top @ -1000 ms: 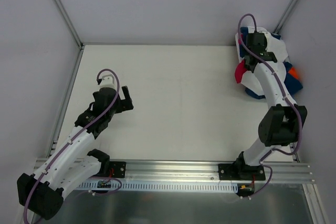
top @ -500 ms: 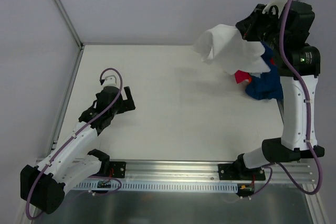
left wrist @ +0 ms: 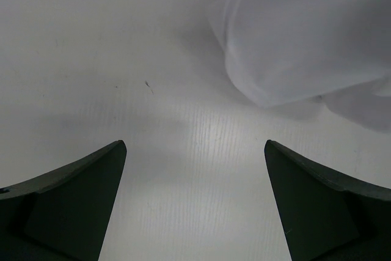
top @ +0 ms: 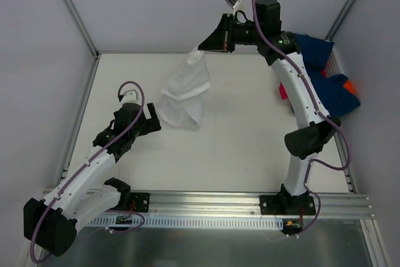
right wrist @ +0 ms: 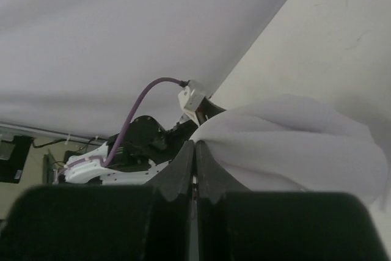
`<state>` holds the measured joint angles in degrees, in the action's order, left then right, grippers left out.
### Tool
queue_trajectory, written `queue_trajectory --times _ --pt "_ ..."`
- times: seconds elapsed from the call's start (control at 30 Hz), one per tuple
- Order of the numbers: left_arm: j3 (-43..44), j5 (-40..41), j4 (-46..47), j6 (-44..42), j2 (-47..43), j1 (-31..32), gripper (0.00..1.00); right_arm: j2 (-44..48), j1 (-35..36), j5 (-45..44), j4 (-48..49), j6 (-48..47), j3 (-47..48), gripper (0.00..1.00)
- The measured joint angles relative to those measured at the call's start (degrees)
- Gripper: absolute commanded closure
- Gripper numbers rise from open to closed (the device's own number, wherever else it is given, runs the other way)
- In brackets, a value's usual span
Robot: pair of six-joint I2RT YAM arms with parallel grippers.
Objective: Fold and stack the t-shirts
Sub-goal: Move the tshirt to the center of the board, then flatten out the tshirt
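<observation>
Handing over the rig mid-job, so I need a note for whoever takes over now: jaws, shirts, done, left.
Right gripper: jaws shut on the white t-shirt, which hangs over the middle of the table.
Left gripper: jaws open, empty, low beside the shirt's lower end.
Other t-shirts: heaped at the far right corner.
Done: nothing folded or stacked.
Left: lay out and fold the white one, then the rest, and stack.

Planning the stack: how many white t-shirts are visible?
1: the white t-shirt hangs from the right tool over the table; the navy pile at the far right may hide more.
</observation>
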<state>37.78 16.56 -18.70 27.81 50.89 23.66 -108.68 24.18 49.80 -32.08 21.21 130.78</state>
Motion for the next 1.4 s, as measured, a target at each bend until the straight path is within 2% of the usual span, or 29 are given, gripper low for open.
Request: queue_trajectory --times 0.13,0.2,0.27,0.4,0.43,0.5,0.53,0.57,0.6,0.63,0.7,0.73,0.83,1.0,1.13,1.23,1.4 --pt "0.0 0.04 0.02 0.0 -1.01 0.0 0.01 0.26 0.09 1.75 2.75 3.32 -0.11 0.98" --pt "0.0 0.04 0.04 0.09 -1.31 0.0 0.01 3.63 -1.18 0.04 2.75 1.75 -4.15 0.98" --pt "0.0 0.04 0.07 0.17 -1.42 0.0 0.01 9.25 -2.64 -4.07 1.86 -1.42 -12.39 0.98" --pt "0.0 0.02 0.26 0.17 -1.4 0.0 0.01 19.41 -4.85 -19.98 -3.19 -8.37 -29.55 0.96" --pt "0.0 0.02 0.35 0.17 -1.36 0.0 0.01 20.7 -5.2 -24.24 -4.98 -9.55 -33.11 0.81" --pt "0.0 0.02 0.44 0.35 -0.96 0.0 0.01 21.57 -5.51 -33.16 -7.63 -11.15 -39.63 0.58" --pt "0.0 0.02 0.46 0.52 -0.63 0.0 0.01 21.27 -5.53 -37.35 -8.81 -11.96 -42.66 0.37" --pt "0.0 0.0 0.57 0.79 -0.11 0.0 0.01 20.85 -5.53 -41.33 -9.38 -12.59 -45.66 0.32" --pt "-0.02 -0.13 0.87 1.05 0.5 0.0 0.01 20.46 -5.44 -45.46 -10.1 -13.16 -48.96 0.3" --pt "-0.07 -0.63 1.44 1.22 1.18 0.0 0.01 20.09 -5.31 -49.03 -11.13 -13.53 -51.91 0.23" --pt "-0.39 -2.36 4.31 1.22 2.89 0.0 0.01 20.04 -4.37 -55.1 -12.2 -13.92 -57.0 0.21" --pt "-0.57 -3.63 6.12 1.22 4.13 0.0 0.01 20.44 -3.39 -57.44 -12.48 -14.01 -59.04 0.1" --pt "-0.94 -7.34 11.23 1.22 9.09 0.09 0.01 23.47 0.87 -59.84 -11.5 -14.43 -62.71 0.1" --pt "-2.19 -12.63 20.04 1.11 15.02 1.2 0.01 33.73 8.39 -58.93 -8.2 -13.49 -66.38 0.1" --pt "-2.19 -14.51 26.32 -0.04 19.08 1.53 0.01 38.23 13.2 -58.25 -3.74 -11.1 -70.44 0.1" --pt "-1.97 -16.13 30.64 -1.14 23.91 1.53 0.01 37.4 14.43 -56.37 -0.26 -9.42 -74.93 0.11" --pt "0.04 -16.15 33.94 -2.34 30.21 1.53 0.01 28.3 14.8 -53.48 4.98 -7.78 -76.46 0.12"
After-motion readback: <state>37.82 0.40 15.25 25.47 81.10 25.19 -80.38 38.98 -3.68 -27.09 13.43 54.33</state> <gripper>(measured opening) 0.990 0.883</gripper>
